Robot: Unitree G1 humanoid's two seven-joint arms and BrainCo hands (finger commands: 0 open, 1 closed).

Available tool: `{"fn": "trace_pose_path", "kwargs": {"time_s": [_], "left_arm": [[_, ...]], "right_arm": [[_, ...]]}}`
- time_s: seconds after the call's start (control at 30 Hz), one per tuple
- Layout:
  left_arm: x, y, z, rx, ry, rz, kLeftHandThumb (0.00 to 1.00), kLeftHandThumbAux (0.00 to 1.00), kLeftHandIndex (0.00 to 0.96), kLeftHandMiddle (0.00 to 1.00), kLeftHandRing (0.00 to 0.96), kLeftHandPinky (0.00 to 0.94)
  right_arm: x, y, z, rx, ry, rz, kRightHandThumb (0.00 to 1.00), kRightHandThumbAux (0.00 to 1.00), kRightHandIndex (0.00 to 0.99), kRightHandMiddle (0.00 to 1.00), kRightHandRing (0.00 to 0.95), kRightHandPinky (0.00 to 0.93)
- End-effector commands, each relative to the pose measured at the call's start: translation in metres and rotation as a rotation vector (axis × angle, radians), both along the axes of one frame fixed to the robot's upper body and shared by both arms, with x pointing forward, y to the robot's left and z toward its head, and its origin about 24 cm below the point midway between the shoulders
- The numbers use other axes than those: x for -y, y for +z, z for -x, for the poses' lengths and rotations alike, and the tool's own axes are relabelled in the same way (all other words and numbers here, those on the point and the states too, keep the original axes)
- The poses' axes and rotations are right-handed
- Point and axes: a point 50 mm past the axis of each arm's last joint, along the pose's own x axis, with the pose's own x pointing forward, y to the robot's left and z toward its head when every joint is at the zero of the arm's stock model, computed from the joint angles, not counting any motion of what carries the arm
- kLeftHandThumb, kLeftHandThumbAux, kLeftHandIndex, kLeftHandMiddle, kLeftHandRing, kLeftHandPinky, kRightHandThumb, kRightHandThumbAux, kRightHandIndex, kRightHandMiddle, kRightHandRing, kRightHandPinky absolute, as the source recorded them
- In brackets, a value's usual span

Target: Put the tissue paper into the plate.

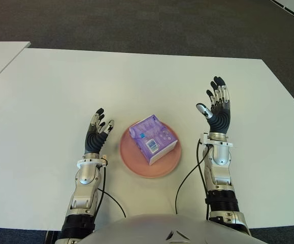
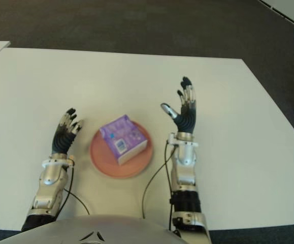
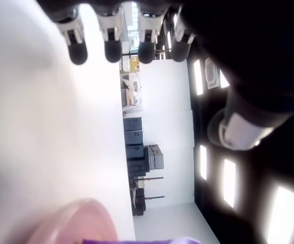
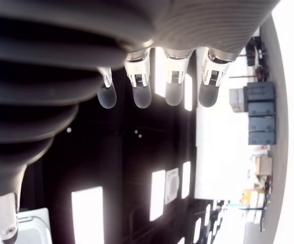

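While a purple tissue pack (image 1: 153,139) lies in the pink plate (image 1: 129,160) near the white desk's (image 1: 136,81) front edge, both hands hold nothing. Left hand (image 1: 97,131) and right hand (image 1: 217,108) flank the plate, fingers spread.

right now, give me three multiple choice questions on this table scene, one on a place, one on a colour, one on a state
1. Where is the tissue pack?
A. on the bare table
B. in the plate
C. in the right hand

2. What colour is the plate?
A. pink
B. green
C. black

3. What state is the right hand in?
A. closed on the tissue pack
B. curled into a fist
C. fingers spread, holding nothing

Answers:
1. B, the purple pack lies inside the plate's rim, between the two hands.
2. A, the round rim around the pack shows pink.
3. C, the right hand is raised to the right of the plate with fingers extended and empty; the left hand, left of the plate, is open too.
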Motion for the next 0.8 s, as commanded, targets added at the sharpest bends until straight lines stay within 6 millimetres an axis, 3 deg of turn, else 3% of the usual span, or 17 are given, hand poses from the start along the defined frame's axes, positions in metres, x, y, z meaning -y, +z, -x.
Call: {"fn": "trace_pose_path", "kwargs": {"time_s": [0.03, 0.8], "left_arm": [[-0.0009, -0.0027, 0.004, -0.02, 0.004, 0.001, 0.0, 0.592, 0.0, 0.0, 0.0, 0.0], [-0.0034, -0.0024, 0.0036, -0.008, 0.014, -0.002, 0.0, 0.598, 0.0, 0.0, 0.0, 0.0]], "right_arm": [[-0.0004, -0.0025, 0.0011, -0.002, -0.006, 0.006, 0.031, 0.601, 0.0, 0.0, 0.0, 0.0], [-0.0024, -0.0021, 0.0013, 0.0, -0.006, 0.007, 0.031, 0.601, 0.0, 0.0, 0.0, 0.0]]}}
